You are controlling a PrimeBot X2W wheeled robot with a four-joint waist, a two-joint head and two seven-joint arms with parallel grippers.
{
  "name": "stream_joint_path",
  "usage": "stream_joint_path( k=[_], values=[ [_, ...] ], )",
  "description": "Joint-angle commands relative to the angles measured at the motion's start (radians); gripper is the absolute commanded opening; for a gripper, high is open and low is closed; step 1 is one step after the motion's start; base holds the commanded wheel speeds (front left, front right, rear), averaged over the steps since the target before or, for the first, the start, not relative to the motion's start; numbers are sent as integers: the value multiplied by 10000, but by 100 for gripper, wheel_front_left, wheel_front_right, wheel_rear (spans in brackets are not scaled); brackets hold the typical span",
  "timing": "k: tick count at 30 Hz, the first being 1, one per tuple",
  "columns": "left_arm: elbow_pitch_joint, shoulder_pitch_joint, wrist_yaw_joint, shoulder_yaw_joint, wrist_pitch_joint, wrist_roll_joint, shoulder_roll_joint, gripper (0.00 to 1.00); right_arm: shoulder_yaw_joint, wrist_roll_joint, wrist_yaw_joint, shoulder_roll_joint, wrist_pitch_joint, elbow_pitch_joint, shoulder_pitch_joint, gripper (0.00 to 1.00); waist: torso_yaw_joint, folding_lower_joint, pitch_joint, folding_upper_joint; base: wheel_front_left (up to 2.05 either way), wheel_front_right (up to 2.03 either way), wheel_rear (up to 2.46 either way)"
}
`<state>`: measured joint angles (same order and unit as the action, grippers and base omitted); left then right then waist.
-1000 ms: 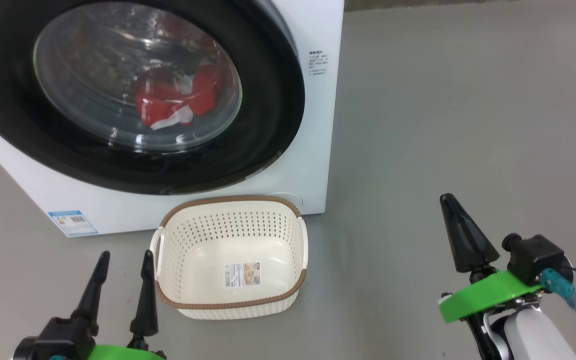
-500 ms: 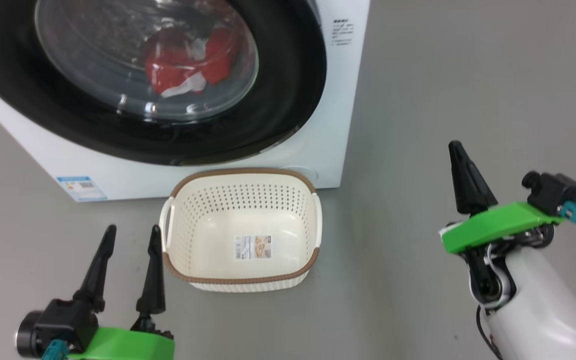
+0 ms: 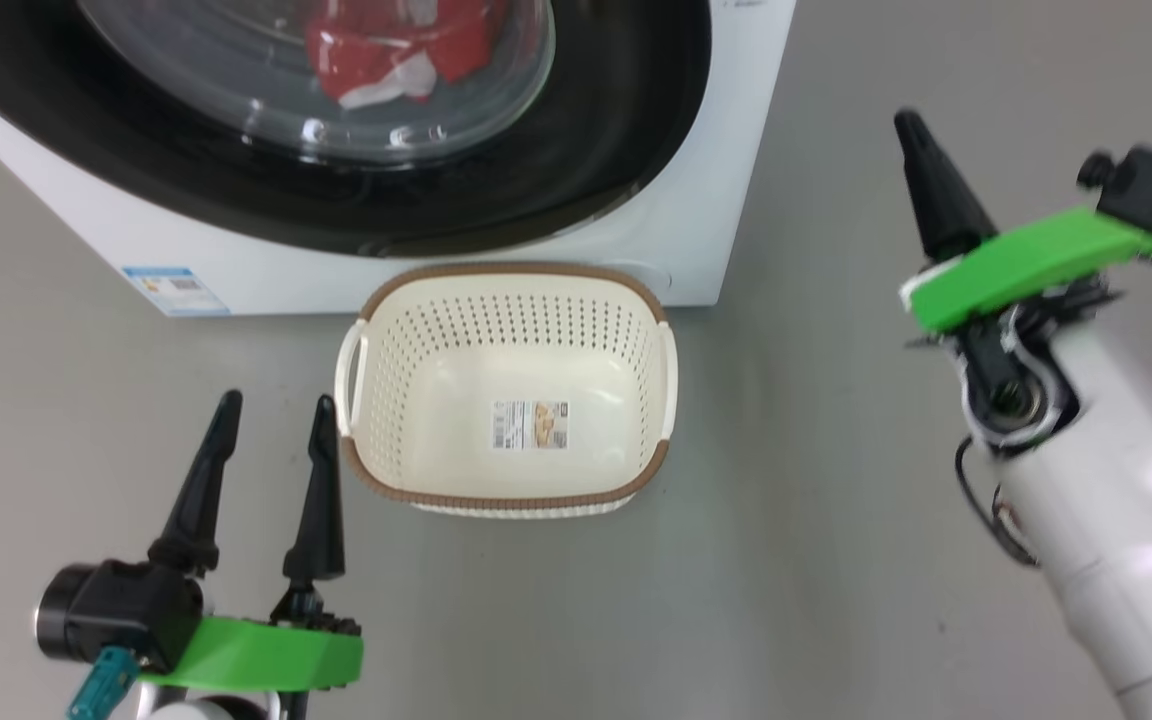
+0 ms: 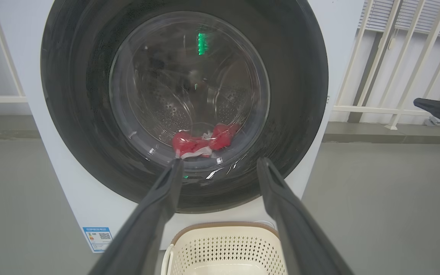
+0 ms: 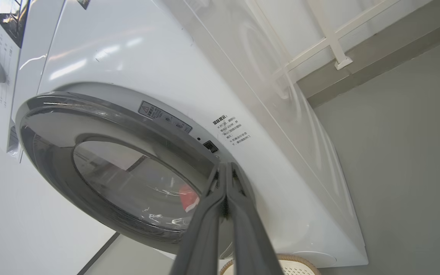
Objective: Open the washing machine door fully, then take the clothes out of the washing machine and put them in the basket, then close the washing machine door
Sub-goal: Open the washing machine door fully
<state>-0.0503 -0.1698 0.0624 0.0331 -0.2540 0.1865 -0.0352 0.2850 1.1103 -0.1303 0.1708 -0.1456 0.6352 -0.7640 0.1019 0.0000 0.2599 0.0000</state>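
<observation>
One closed door (image 4: 75,114) before clothes (image 4: 195,143); basket (image 3: 511,268) below, railing (image 4: 372,110) behind.

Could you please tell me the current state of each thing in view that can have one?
washing machine door: closed
clothes: inside the washing machine, behind the door
basket: upright, empty
left gripper: open, holding nothing
right gripper: shut, holding nothing

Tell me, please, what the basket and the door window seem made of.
The basket looks like matte cream moulded plastic: even punched holes, brown weave-look rim. The window of the washing machine door seems glossy clear glass, from its sharp highlights.
</observation>
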Motion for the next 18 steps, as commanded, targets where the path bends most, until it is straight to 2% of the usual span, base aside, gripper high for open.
stream_joint_path(
  k=[1,9,18],
  values=[
    [311,-316,27,-261,-78,40,-150,100,163,263,-4,34,113,-237,-293,0,138,0,331,0,0,0,0],
    [463,-805,4,-79,-78,135,-150,100,56,2568,-4,308,1598,-297,-1638,0,402,0,1097,0,0,0,0],
    [554,-1174,-9,13,-78,205,-150,100,275,3514,-4,382,2503,-200,-2717,0,728,0,1685,0,0,0,0]
  ],
)
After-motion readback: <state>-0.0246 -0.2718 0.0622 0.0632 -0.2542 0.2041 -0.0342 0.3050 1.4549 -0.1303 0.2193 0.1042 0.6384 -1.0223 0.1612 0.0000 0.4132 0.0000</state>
